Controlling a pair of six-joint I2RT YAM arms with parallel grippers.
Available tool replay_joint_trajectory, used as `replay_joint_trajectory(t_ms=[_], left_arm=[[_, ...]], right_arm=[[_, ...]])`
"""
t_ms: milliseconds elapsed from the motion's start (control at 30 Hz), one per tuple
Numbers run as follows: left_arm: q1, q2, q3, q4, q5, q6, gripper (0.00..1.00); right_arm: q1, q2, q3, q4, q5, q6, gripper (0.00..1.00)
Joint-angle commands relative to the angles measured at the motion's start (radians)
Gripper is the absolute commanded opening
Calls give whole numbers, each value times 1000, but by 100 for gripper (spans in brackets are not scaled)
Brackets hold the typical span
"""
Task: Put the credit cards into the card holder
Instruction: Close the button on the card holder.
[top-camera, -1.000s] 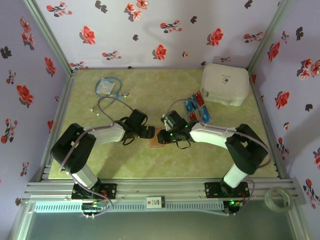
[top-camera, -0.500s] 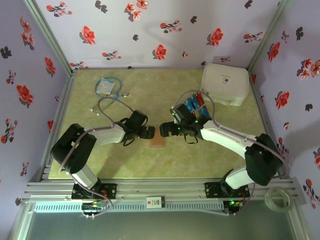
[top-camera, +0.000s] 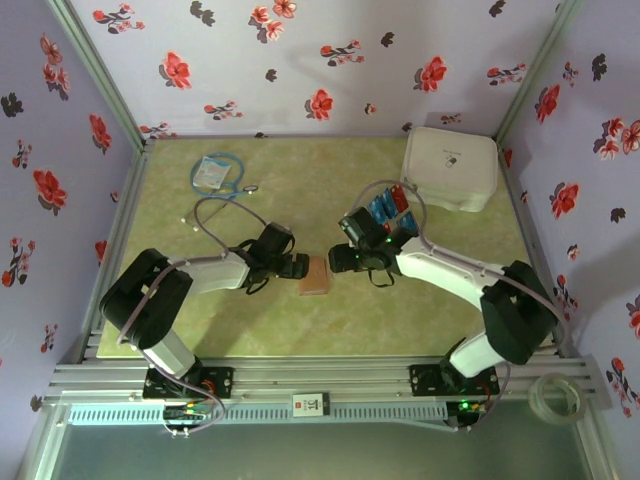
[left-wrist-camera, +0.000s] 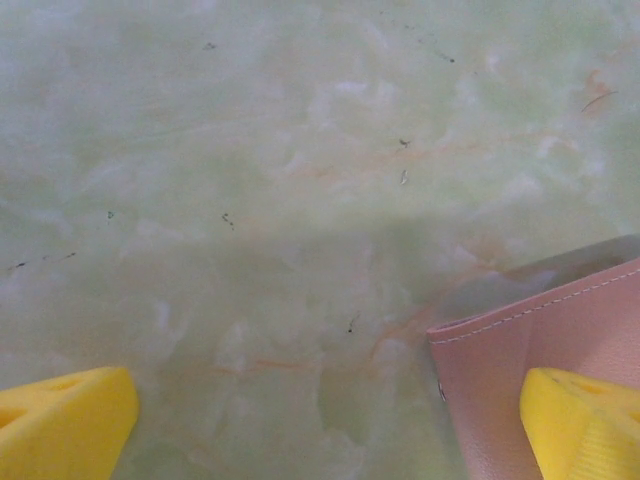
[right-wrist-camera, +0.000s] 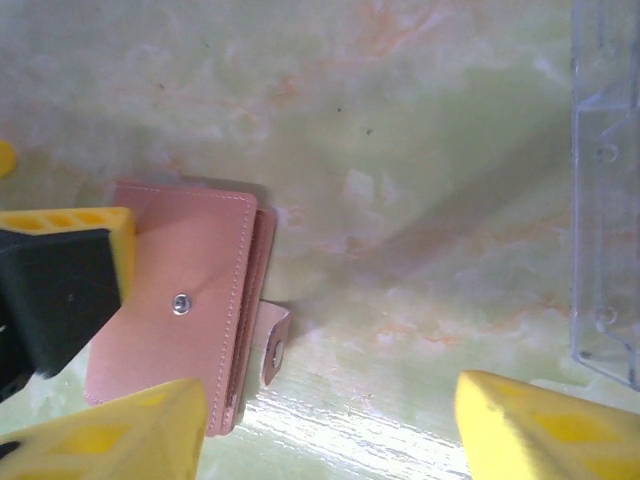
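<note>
Holder (top-camera: 314, 274) is lying shut on table (top-camera: 300, 180) btwn both grippers, L gripper (top-camera: 296, 265) hanging w/ fingers wide apart, one tip over its edge, R gripper (top-camera: 335, 258) hovering w/ fingers apart, nothing held, cards (top-camera: 392, 210) sitting near white case (top-camera: 450, 168).

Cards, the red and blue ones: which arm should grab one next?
Probably the right. The credit cards lie close by the right gripper, which is open; the left gripper sits beyond the card holder.
</note>
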Motion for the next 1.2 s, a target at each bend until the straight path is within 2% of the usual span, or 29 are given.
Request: replay_joint_trajectory(t_ms=[0,467,733,1167], left_arm=[[8,16,-37,-53,-56,-8,100],[6,27,-43,-39,-56,-8,100],[6,33,-43,-35,-55,-8,100],[5,38,-40,-34,-56,-7,100]], right_arm=[[-5,44,35,-19,-26,2,61],[-5,144,72,24,-84,18,40],[-5,154,65,34,-102,22,31],[-5,154,54,51,-127,25,9]])
